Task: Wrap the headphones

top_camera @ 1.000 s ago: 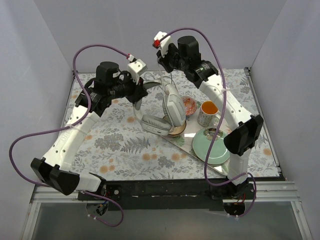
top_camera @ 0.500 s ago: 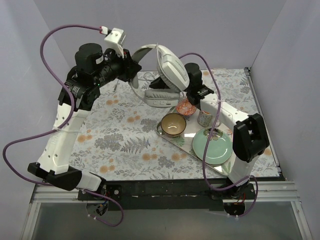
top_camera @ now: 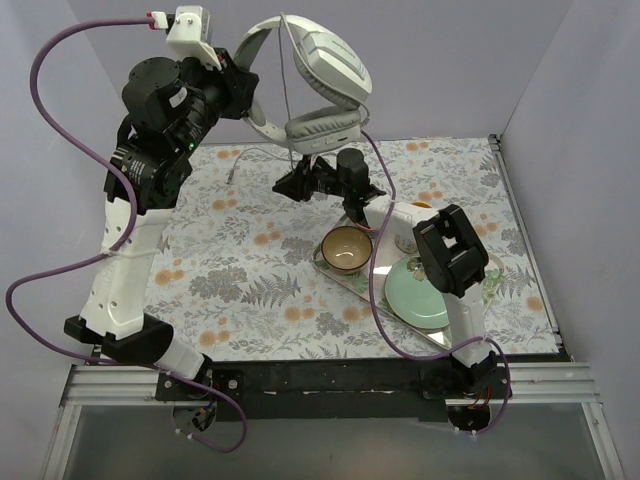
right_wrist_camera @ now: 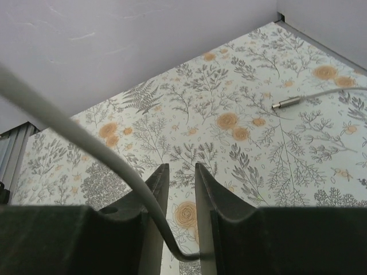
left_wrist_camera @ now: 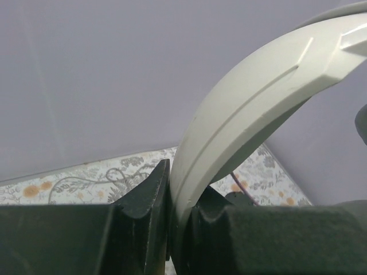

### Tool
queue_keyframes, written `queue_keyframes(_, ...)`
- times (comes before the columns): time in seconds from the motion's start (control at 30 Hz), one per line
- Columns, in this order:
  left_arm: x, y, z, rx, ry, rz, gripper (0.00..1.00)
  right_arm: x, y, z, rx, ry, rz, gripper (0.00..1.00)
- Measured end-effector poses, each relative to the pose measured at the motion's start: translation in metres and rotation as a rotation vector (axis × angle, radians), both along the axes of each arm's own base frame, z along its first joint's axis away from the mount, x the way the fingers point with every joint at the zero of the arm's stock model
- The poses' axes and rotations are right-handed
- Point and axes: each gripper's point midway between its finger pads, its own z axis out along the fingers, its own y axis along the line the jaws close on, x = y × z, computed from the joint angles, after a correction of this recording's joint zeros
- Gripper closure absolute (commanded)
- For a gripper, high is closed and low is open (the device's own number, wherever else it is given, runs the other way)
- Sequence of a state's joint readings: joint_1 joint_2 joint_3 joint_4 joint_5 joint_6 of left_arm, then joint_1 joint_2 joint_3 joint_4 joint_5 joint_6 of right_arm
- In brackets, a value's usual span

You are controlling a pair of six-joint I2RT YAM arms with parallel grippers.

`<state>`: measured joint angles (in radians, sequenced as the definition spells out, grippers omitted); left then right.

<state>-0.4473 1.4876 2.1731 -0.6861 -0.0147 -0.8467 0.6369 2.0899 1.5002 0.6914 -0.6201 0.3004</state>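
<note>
The headphones [top_camera: 328,62] hang high in the air above the far edge of the table [top_camera: 230,290], a little left of its middle, and no part of them except the loose end of the lead touches the cloth. The left gripper [left_wrist_camera: 183,179] has its jaws clamped flat on the wide headband [left_wrist_camera: 252,109], which fills the gap between them, so the earcups [top_camera: 322,128] dangle free on the side away from the arm. Holding them by the band this way leaves the cups and the lead exposed, which looks like the reason for the high grip. Below them, low over the cloth near the far edge, the right gripper [right_wrist_camera: 178,172] has its jaws drawn in to a narrow slot with the thin grey cable [right_wrist_camera: 80,133] running down through it and bending at the bottom. From above the cable reads as a straight, taut line between the headphones and this claw, but the jaws are still closing around it and do not grip it yet. Its plug [right_wrist_camera: 287,103] lies on the cloth toward the far left corner. The tray [top_camera: 370,292] with bowl [top_camera: 347,248] and plate [top_camera: 420,295] sits toward the near right corner, well apart from all this.
</note>
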Motion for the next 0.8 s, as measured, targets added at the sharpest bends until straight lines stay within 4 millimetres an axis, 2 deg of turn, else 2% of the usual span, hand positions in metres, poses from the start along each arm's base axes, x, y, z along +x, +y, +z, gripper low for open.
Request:
queue_keyframes(0.07,0.004,0.003,0.012,-0.028,-0.023,0.028,1.00,0.005,0.002,-0.014,-0.007,0.032,-0.005,0.73)
queue_keyframes(0.1,0.006,0.005,0.018,-0.041,-0.035,0.043,1.00,0.006,0.003,-0.018,-0.008,0.041,-0.005,0.83)
queue_keyframes(0.2,0.008,0.013,0.026,-0.064,-0.054,0.091,1.00,0.008,0.004,-0.028,-0.011,0.071,-0.007,0.97)
queue_keyframes(0.33,0.017,0.027,0.031,-0.055,-0.086,0.179,1.00,0.007,0.005,-0.030,-0.019,0.068,-0.005,0.99)
queue_keyframes(0.47,0.039,0.050,0.028,-0.026,-0.105,0.288,1.00,0.000,0.002,-0.044,-0.095,0.063,-0.024,0.99)
queue_keyframes(0.63,0.093,0.097,0.007,0.010,-0.092,0.455,1.00,-0.029,0.007,-0.064,-0.280,0.022,-0.022,0.99)
queue_keyframes(0.77,0.132,0.129,-0.027,0.052,-0.043,0.561,1.00,-0.073,0.017,-0.078,-0.464,-0.051,0.006,0.99)
queue_keyframes(0.8,0.140,0.136,-0.038,0.071,-0.030,0.583,1.00,-0.086,0.024,-0.075,-0.478,-0.069,0.027,0.99)
